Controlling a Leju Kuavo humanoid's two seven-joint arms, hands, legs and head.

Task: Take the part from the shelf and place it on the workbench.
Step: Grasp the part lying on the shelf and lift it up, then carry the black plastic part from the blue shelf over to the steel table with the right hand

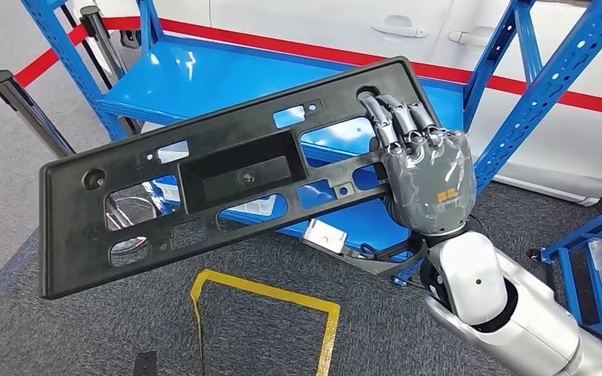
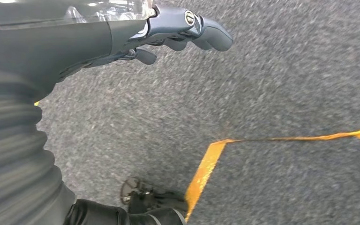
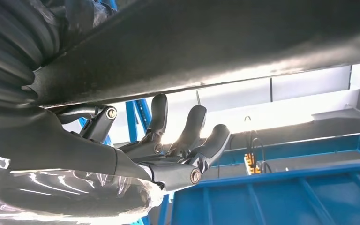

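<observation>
While the right hand (image 1: 423, 176) grips the black part (image 1: 204, 184) at its far right end, fingers laid across its near face, the long panel hangs tilted across the frame's centre, clear of the blue shelf (image 1: 204, 74) at upper left. Carrying it level should limit swing. The left hand (image 2: 178, 30) holds nothing, fingers loosely extended.

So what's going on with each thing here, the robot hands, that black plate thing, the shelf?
Black part: lifted clear of the shelf, tilted, held at its right end.
Right robot hand: grips the part, fingers laid across its near face.
Left robot hand: hangs over the grey floor, holding nothing, fingers loosely curled.
Blue shelf: the visible blue deck is bare.
</observation>
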